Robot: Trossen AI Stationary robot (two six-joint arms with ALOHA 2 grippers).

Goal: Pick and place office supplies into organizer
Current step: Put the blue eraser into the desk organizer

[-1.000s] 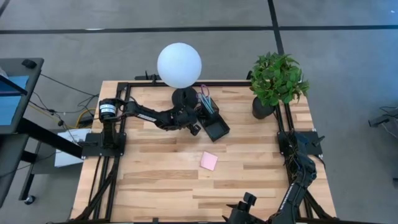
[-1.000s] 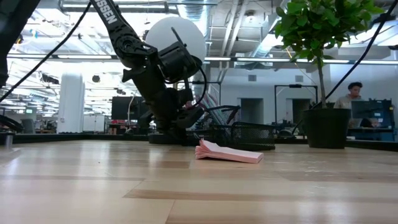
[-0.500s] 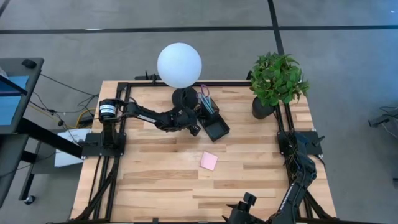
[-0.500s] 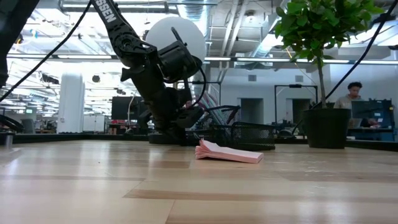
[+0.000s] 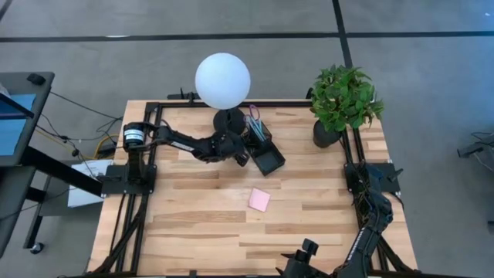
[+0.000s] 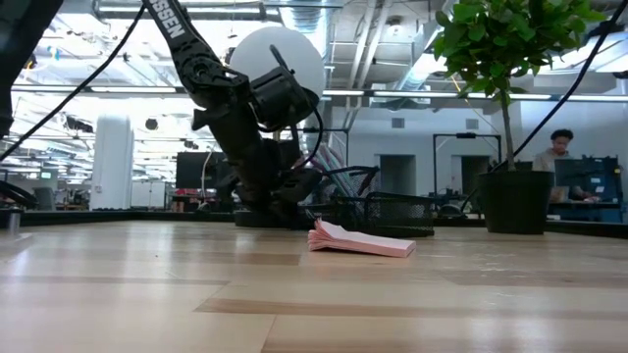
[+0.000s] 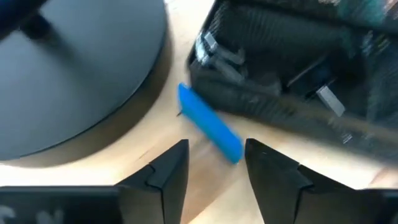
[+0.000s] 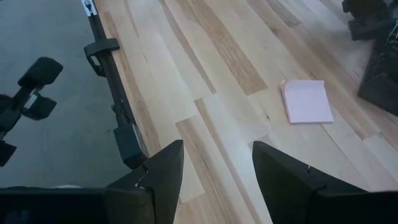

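Pens look already in the organizer (image 5: 265, 147); my open left end effector (image 7: 214, 165) lines up on the blue block (image 7: 210, 131), pink pad (image 5: 259, 200) untouched on the worktop (image 5: 193, 224).

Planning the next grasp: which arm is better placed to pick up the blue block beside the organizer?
Left. Its open left gripper hovers right at the blue block beside the organizer; the right gripper waits at the table's near edge.
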